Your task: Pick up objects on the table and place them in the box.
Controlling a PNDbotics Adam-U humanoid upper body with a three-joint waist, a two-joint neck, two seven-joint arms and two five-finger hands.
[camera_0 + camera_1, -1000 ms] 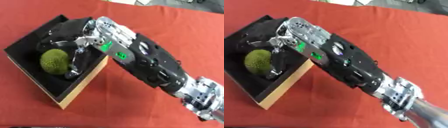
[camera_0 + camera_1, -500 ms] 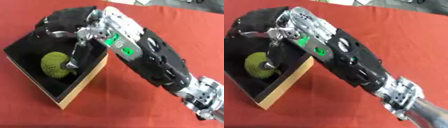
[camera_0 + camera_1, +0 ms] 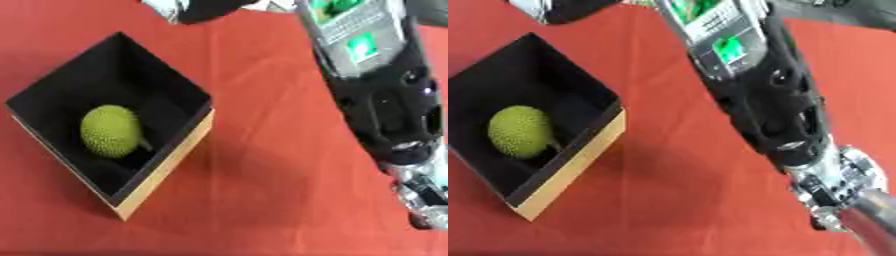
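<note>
Bumpy green fruit [image 3: 110, 131] sits inside the black box [image 3: 171, 75] at nine o'clock, right hand [image 3: 188, 7] at twelve, fingers unreadable, so a low forearm could clip the box's rim and shove it across the red worktop [image 3: 262, 200].

Right hand [image 3: 188, 7] cut off by the top edge beyond the box [image 3: 166, 167]; fingers unreadable, blurred.

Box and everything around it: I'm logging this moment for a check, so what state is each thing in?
Box: open-topped, upright on the red cloth, holding one thing.
Green fruit: bumpy, lying inside the box, nothing touching it.
Right arm: above the cloth right of the box, reaching to the top edge.
Right hand: only partly in view at the top edge; fingers not readable.
Cloth: flat, with a few creases.
</note>
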